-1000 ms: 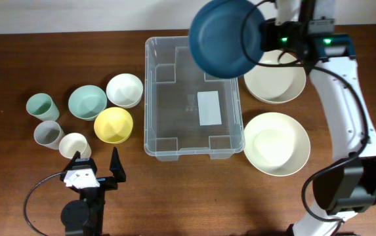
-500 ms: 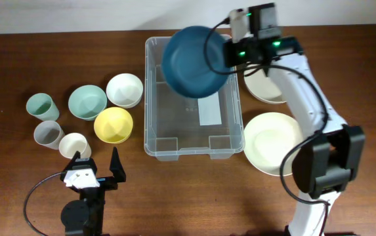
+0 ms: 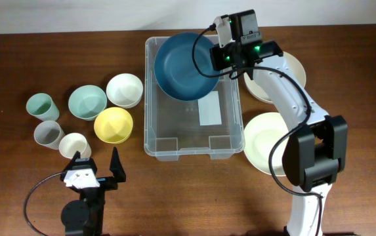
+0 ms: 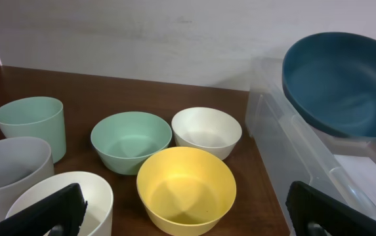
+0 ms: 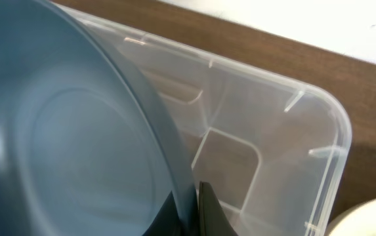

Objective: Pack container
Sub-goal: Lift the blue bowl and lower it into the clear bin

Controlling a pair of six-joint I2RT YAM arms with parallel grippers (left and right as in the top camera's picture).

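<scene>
Container [image 3: 149, 98] sits mid surface [image 3: 17, 196], blue bowl [image 3: 184, 65] tilted over its far end, right claw [image 5: 191, 210] clamped on the bowl's rim: best level it, lower flat to the base before release; left claw [image 3: 96, 158] apart, idle.

Dark brown wood-grain table [image 3: 4, 164]; plain off-white wall [image 4: 142, 33] along far edge; soft, even light.
</scene>
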